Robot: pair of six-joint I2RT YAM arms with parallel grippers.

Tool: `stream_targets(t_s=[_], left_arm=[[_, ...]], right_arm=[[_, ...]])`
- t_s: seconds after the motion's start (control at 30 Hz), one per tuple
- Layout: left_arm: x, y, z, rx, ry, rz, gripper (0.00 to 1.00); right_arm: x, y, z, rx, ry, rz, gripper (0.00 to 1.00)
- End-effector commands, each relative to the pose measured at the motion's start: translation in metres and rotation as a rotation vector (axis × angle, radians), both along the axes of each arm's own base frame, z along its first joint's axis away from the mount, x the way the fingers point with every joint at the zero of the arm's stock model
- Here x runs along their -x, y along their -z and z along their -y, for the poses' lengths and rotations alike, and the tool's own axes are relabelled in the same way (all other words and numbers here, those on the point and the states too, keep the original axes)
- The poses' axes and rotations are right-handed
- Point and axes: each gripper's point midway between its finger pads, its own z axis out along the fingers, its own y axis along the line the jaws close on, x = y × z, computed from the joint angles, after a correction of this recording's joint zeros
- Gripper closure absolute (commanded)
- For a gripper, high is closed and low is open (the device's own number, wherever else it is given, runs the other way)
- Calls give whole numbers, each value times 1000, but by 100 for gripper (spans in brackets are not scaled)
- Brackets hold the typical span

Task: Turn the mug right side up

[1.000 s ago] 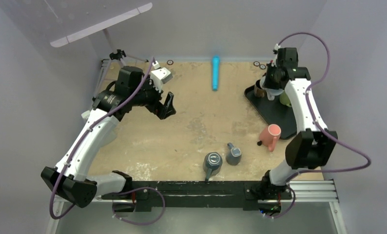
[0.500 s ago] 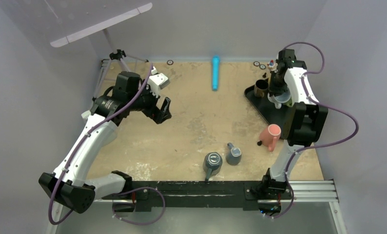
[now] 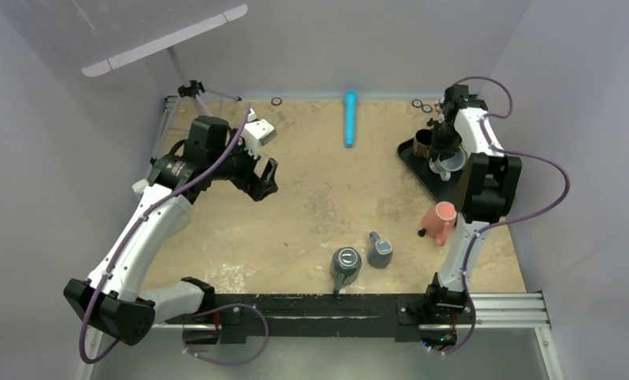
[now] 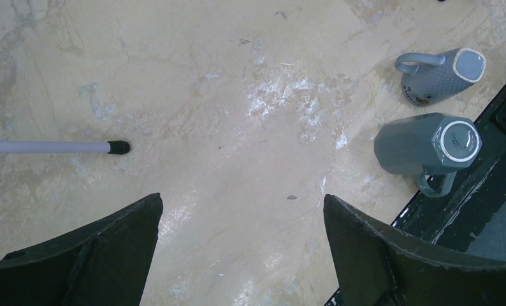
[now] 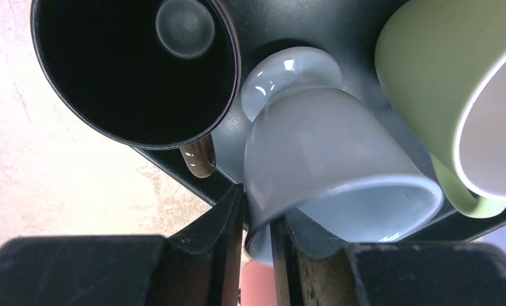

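My right gripper (image 5: 257,204) is opening around the rim of a pale blue mug (image 5: 327,153), one finger inside and one outside. The mug is tilted, its base down toward the black tray (image 5: 339,25) and its mouth toward the wrist. In the top view the mug (image 3: 451,163) is over the tray (image 3: 444,188) at the back right, under my right gripper (image 3: 444,158). My left gripper (image 3: 262,180) is open and empty above the table's left half, and its jaws stand wide apart in the left wrist view (image 4: 241,201).
On the tray a dark mug (image 5: 136,70) stands upright to the left and a green mug (image 5: 454,83) lies to the right of the held mug. A pink mug (image 3: 440,220) and two grey mugs (image 3: 345,263) (image 3: 380,252) lie on the table. A blue cylinder (image 3: 350,119) lies at the back; a tripod leg (image 4: 46,147) is at the left.
The right arm has folded in and brought the pale blue mug from the tray's back corner down over its middle. The left gripper drew back slightly to the left, then stayed still.
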Motion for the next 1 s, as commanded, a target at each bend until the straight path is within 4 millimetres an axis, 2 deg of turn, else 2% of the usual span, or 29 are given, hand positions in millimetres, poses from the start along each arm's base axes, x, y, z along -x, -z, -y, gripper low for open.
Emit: stream_targets(t_s=[0.0, 0.1, 0.17, 0.33, 0.37, 0.4, 0.43, 0.57, 0.7, 0.8, 0.9, 0.97], left_arm=[[-4, -3, 0, 4, 8, 17, 0], [-1, -3, 3, 16, 22, 5, 0], [0, -1, 4, 23, 24, -4, 0], [5, -4, 12, 74, 7, -51, 0], [9, -5, 17, 92, 12, -68, 0], [15, -5, 24, 102, 24, -85, 0], [22, -5, 32, 106, 39, -104, 0], [59, 6, 63, 95, 94, -223, 4], [69, 41, 74, 4, 10, -264, 7], [89, 64, 101, -48, 31, -341, 9], [118, 85, 129, -135, 112, -354, 9], [135, 101, 138, -172, 142, -396, 8]], right_arm=[[-16, -30, 3, 14, -21, 81, 68], [-18, -48, 3, 20, -22, 123, 55], [-20, -63, 6, 37, -22, 151, 50], [-15, -114, 9, 79, -14, 246, 38], [-12, -123, 7, 81, -16, 268, 37], [-8, -132, 5, 79, -20, 291, 24], [-2, -141, 2, 72, -20, 316, 15], [21, -168, -19, 22, -42, 426, 7], [43, -175, -51, 25, -49, 527, 2], [55, -172, -79, -10, -62, 577, 1], [68, -168, -83, -42, -23, 619, 1], [83, -164, -81, -43, 0, 639, 1]])
